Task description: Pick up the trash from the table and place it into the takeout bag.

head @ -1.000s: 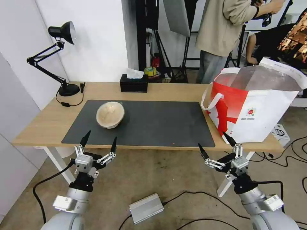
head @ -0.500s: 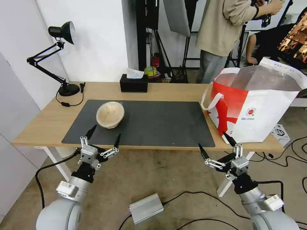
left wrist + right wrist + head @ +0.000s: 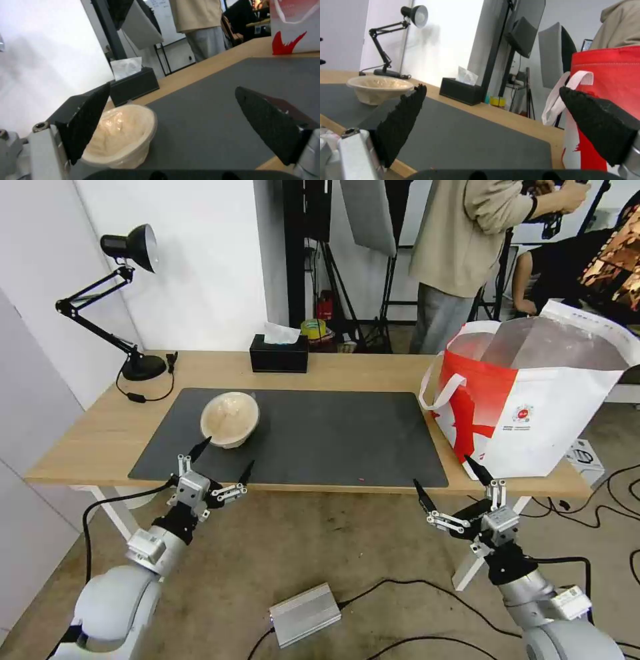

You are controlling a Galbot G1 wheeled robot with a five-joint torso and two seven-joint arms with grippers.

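We note our left gripper (image 3: 223,460) spread wide, empty, near the beige round lidded bowl (image 3: 229,419); right gripper (image 3: 452,483) likewise wide, empty.

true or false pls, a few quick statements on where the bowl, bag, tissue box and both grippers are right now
1. The beige bowl sits on the dark mat. True.
2. The left gripper is shut on the bowl. False: it is open, short of the bowl, at the table's near edge.
3. The takeout bag stands at the table's right end. True.
4. The right gripper is inside the bag. False: it hangs open above the table edge.
5. The tissue box is on the mat. False: it is on bare wood behind it.
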